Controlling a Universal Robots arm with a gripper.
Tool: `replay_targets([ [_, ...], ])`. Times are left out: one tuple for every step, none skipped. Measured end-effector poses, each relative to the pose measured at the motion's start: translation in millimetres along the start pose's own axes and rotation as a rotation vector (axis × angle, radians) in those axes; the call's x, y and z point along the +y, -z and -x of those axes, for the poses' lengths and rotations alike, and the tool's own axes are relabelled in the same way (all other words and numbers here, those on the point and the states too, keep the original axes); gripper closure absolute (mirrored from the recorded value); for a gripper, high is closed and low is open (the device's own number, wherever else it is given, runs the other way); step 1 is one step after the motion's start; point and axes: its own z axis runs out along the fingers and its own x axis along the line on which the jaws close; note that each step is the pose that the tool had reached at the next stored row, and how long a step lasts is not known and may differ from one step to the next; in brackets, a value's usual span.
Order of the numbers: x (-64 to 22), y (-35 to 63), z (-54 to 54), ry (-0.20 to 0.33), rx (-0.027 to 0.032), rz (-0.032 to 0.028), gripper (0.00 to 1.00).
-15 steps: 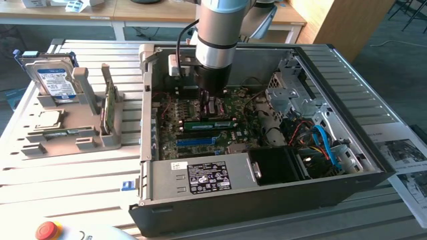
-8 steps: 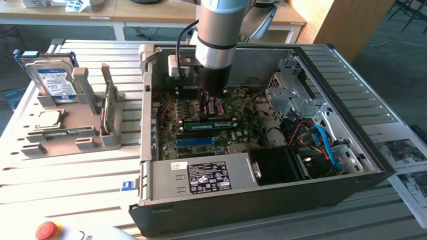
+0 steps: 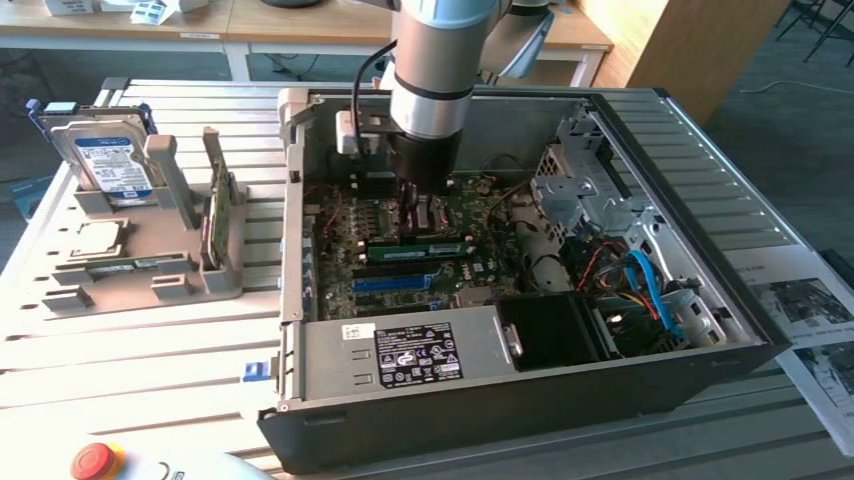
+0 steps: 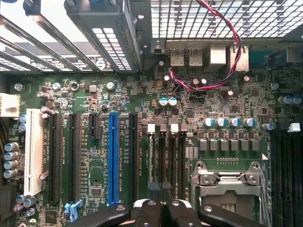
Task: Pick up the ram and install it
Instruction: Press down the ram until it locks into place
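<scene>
Table (image 3: 147, 350): slatted metal; my open case (image 3: 534, 400) sits on it.
Gripper (image 4: 161, 208): I see it clenched over the motherboard (image 4: 118, 101).
Ram (image 3: 418, 250): on edge in a memory slot, at 6 o'clock from gripper.
Spare stick (image 3: 214, 225): upright in holder (image 3: 147, 285), 9 o'clock.

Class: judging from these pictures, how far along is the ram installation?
Done: the gripper is inside the case, shut, over the memory slots. In hand: nothing. Left: one of those slots holds a ram stick, but full seating isn't shown.

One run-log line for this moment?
arm: inside PC case | gripper: jaws shut, over motherboard RAM slots | ram stick: standing in motherboard slot
</scene>
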Motion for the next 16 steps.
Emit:
replay_targets([
  [0.0, -0.2, 0.0, 0.0, 0.0, 0.0, 0.89],
  [0.1, -0.4, 0.0, 0.0, 0.0, 0.0, 0.89],
  [0.1, -0.5, 0.0, 0.0, 0.0, 0.0, 0.89],
  [0.1, -0.7, 0.0, 0.0, 0.0, 0.0, 0.89],
  [0.1, -0.9, 0.0, 0.0, -0.0001, 0.0, 0.89],
  [0.1, -1.1, 0.0, 0.0, 0.0, 0.0, 0.89],
  [0.1, -1.2, 0.0, 0.0, 0.0, 0.0001, 0.89],
  [0.1, -1.4, 0.0, 0.0, 0.0, 0.0, 0.89],
  [0.1, -1.5, 0.1, 0.0, 0.0, 0.0, 0.89],
  [0.1, -1.6, 0.1, 0.0, -0.0001, -0.0001, 0.89],
  [0.1, -1.6, 0.1, 0.0, -0.0001, -0.0001, 0.89],
  [0.1, -1.6, 0.1, 0.0, -0.0002, -0.0001, 0.89],
  [0.1, -1.6, 0.1, 0.0, -0.0001, -0.0001, 0.89],
  [0.1, -1.7, 0.1, 0.0, -0.0002, -0.0001, 0.89],
  [0.1, -1.6, 0.1, 0.0, -0.0001, -0.0001, 0.89],
  [0.1, -1.7, 0.1, 0.0, -0.0002, -0.0001, 0.89],
])
